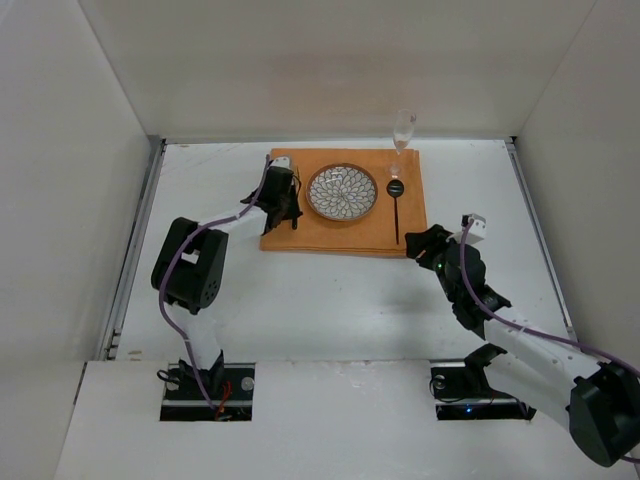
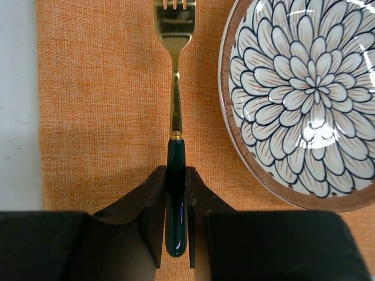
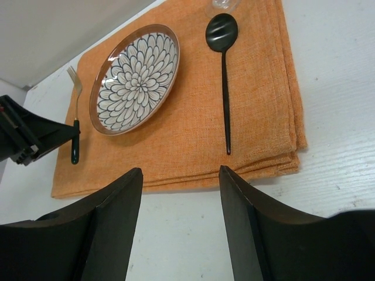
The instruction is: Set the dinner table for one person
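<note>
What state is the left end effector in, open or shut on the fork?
The left end effector is shut on the fork: the left wrist view shows both fingers pressed against its dark green handle.

One dinner table (image 1: 330, 300); one folded orange cloth (image 1: 330, 235); one patterned plate (image 1: 342, 192); one gold fork (image 2: 174, 70); one black spoon (image 1: 394, 187); one stemmed glass (image 1: 403, 130); two arms, the left arm (image 1: 190, 265) and the right arm (image 1: 530, 335).

White dinner table (image 1: 300, 300), edged by thin metal strips (image 1: 133, 255), carries a folded orange cloth (image 1: 340, 235) lying flat toward the far side, roughly centred, stacked layers showing along its near edge.
</note>
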`<state>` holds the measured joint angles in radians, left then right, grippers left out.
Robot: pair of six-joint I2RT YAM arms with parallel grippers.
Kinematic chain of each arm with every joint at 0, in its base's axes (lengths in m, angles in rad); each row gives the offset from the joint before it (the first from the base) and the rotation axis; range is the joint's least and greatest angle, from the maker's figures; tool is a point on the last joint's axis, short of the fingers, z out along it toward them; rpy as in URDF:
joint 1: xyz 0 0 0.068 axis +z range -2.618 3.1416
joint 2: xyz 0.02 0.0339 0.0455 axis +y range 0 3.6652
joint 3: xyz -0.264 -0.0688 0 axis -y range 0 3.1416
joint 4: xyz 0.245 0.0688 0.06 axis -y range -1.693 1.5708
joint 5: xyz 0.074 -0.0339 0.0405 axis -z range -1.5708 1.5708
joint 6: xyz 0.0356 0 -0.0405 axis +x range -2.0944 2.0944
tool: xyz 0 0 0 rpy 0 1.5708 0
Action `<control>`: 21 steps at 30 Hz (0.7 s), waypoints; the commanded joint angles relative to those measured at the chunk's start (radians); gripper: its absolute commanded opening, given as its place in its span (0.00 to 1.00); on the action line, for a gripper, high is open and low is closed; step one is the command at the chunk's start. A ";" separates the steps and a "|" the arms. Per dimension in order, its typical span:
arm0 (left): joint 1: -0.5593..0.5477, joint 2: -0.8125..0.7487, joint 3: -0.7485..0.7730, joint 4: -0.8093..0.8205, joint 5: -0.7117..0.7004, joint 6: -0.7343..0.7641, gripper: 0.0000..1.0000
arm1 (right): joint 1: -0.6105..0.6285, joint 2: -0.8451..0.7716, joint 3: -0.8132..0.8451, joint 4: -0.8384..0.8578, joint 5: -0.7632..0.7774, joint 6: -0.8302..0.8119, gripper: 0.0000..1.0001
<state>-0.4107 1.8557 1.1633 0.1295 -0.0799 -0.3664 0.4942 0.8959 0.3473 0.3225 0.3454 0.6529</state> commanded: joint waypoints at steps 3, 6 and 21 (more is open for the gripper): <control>0.005 -0.004 0.050 -0.065 -0.006 0.064 0.01 | 0.014 -0.012 0.050 0.053 0.001 -0.019 0.61; 0.010 -0.009 0.041 -0.096 -0.030 0.089 0.01 | 0.014 -0.006 0.048 0.055 0.000 -0.012 0.61; 0.007 0.062 0.052 -0.111 -0.063 0.152 0.06 | 0.016 -0.003 0.047 0.064 0.014 -0.021 0.62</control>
<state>-0.3985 1.9152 1.1751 0.0555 -0.1448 -0.2508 0.4992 0.8974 0.3527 0.3229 0.3447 0.6502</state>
